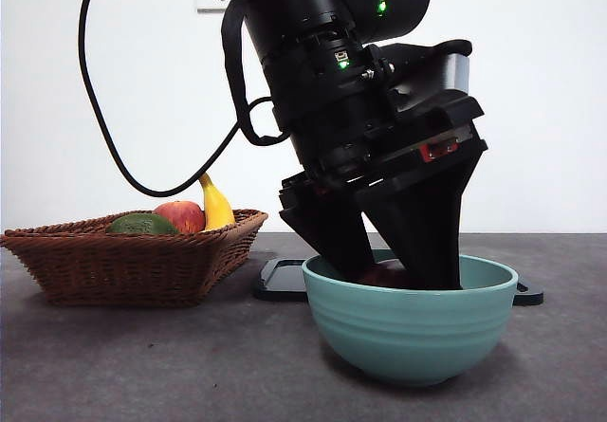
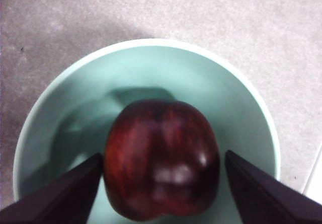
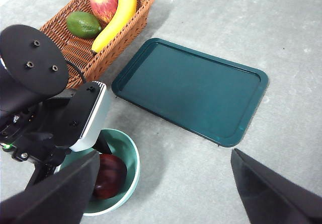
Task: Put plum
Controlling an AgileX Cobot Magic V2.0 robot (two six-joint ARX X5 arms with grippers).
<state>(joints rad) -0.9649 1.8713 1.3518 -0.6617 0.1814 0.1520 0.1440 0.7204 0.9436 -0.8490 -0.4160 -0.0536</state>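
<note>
Front view: hand (image 1: 396, 272) & bowl rim (image 1: 410, 299) hide most of plum (image 1: 381, 276).

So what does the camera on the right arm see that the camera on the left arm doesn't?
Only the right wrist view shows the flat dark green tray, the woven wicker basket with its yellow banana, red-yellow apple and dull green fruit, and the left arm's body. Only the left wrist view shows the left gripper open, one jaw either side of the fruit. Both show the glossy dark maroon plum inside the pale green bowl.
</note>
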